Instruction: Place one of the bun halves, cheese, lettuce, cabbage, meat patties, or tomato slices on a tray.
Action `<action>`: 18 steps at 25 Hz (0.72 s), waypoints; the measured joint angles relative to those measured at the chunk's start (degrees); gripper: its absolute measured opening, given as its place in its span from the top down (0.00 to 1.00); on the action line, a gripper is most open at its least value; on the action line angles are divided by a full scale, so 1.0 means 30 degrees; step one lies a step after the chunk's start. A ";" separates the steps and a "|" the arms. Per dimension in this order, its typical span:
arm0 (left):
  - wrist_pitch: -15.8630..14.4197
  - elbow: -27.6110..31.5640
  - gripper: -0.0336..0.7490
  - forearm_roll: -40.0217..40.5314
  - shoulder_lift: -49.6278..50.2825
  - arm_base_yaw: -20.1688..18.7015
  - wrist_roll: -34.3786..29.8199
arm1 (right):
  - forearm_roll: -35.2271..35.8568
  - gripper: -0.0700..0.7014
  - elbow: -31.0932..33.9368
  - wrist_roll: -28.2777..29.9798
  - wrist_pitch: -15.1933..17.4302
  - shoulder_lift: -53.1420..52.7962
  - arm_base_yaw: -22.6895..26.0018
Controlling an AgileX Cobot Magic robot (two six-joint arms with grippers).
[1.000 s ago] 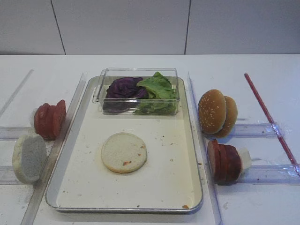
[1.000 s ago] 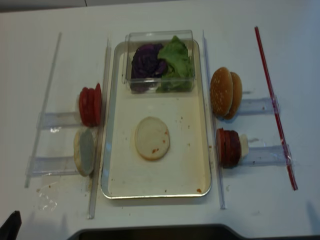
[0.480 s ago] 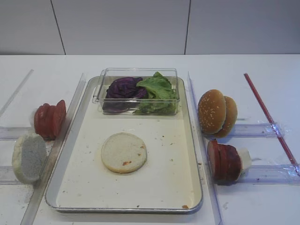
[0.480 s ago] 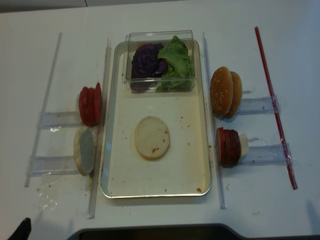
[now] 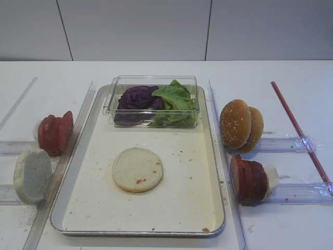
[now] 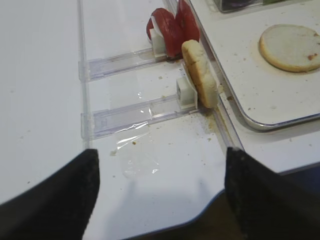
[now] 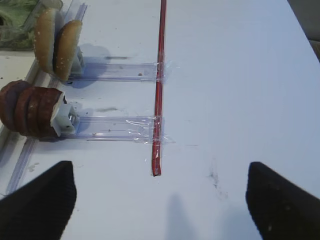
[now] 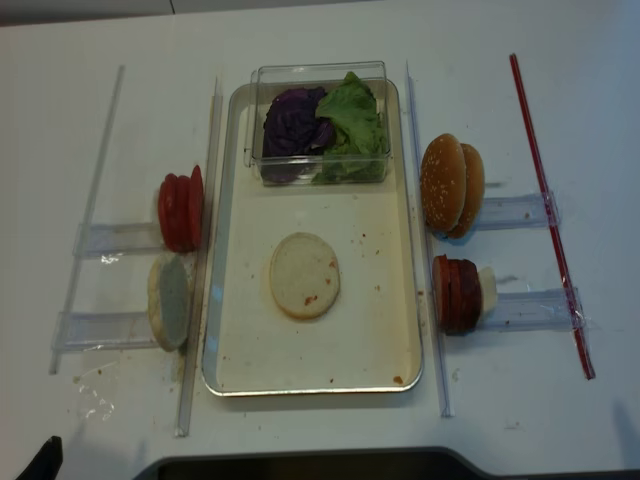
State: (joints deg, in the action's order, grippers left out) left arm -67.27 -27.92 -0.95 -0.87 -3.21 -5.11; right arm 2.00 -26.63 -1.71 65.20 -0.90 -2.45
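One flat cream bun half (image 5: 138, 169) (image 8: 304, 275) (image 6: 291, 47) lies on the tray (image 5: 177, 205) (image 8: 365, 340). Lettuce (image 5: 174, 99) (image 8: 352, 118) and cabbage (image 5: 135, 98) (image 8: 292, 125) sit in a clear box at the tray's far end. Tomato slices (image 5: 54, 133) (image 6: 172, 27) and another bun half (image 5: 32, 174) (image 6: 200, 72) stand on edge in racks to the left. Meat patties (image 5: 248, 178) (image 7: 27, 114) stand to the right. I cannot make out any cheese. My left gripper (image 6: 160, 195) hangs open over the table's front left edge. My right gripper (image 7: 160, 200) is open over bare table, holding nothing.
Sesame bun tops (image 5: 240, 125) (image 7: 57, 42) stand in a rack behind the patties. A red stick (image 5: 299, 130) (image 7: 160, 75) is taped across the right racks. Long clear rails (image 8: 195, 260) run along both sides of the tray. The table's front edge (image 6: 240, 200) is under my left gripper.
The left gripper's dark tip at the bottom-left corner of the overhead view has shifted slightly rightward. None of the food has moved.
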 joint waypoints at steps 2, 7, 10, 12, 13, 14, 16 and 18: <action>0.0000 0.0000 0.33 0.0000 0.0000 0.0000 0.0000 | 0.0000 0.02 0.0000 0.0000 0.0000 0.0000 0.0000; -0.0031 0.0000 0.32 0.0000 0.0000 0.0000 0.0159 | 0.0000 0.02 0.0000 0.0000 0.0000 0.0000 0.0000; -0.0078 0.0000 0.32 0.0115 0.0000 0.0000 0.0536 | 0.0000 0.02 0.0000 0.0000 0.0000 0.0000 0.0000; -0.0074 0.0000 0.32 0.0141 0.0000 0.0000 0.0613 | 0.0000 0.02 0.0000 0.0000 0.0000 0.0000 0.0000; -0.0074 0.0000 0.32 0.0141 0.0000 0.0000 0.0663 | 0.0000 0.02 0.0000 0.0026 0.0000 0.0000 0.0000; -0.0074 0.0000 0.32 0.0141 0.0000 0.0000 0.0702 | 0.0000 0.02 0.0000 0.0026 0.0000 0.0000 0.0000; -0.0074 0.0000 0.31 0.0141 0.0000 0.0000 0.0785 | 0.0000 0.02 0.0000 0.0026 0.0000 0.0000 0.0000; -0.0074 0.0000 0.29 0.0141 0.0000 0.0000 0.0858 | 0.0000 0.02 0.0000 0.0044 0.0000 0.0000 0.0000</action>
State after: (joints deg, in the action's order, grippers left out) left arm -67.49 -27.92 -0.53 -0.87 -3.21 -2.54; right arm 2.00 -26.63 -1.58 65.20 -0.90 -2.45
